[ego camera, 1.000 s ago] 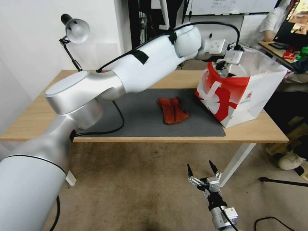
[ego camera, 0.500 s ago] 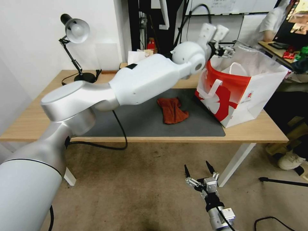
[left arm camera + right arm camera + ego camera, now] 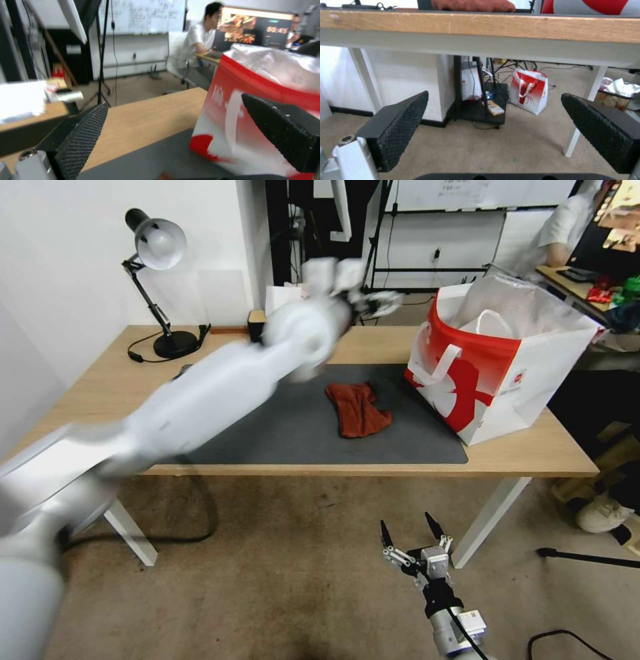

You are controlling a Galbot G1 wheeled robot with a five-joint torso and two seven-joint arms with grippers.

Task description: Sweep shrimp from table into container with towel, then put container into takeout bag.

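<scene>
Standing at the far left: a desk lamp (image 3: 159, 243) on the table (image 3: 80, 407), well apart from the work.
Left arm: raised across the dark mat (image 3: 293, 433), blurred with motion in the head view.
Left gripper (image 3: 380, 303): in the air above the table's far edge, beside the bag and clear of its mouth; fingers spread wide with nothing between them, as the left wrist view shows.
Towel (image 3: 357, 410): crumpled on the mat, near the bag but not touching it.
Takeout bag (image 3: 497, 373): upright on the table's right end, mouth open, silvery lining showing.
Container and shrimp: likely inside the bag, though its depth is hidden, so I cannot tell.
Right gripper (image 3: 413, 533): parked low in front of the table, under its edge, fingers spread wide and empty.
Step in hand: judged from the empty left gripper beside the bag, the bagging looks done.
Next move: bring the left arm clear of the bag without snagging its handles (image 3: 443, 363).
</scene>
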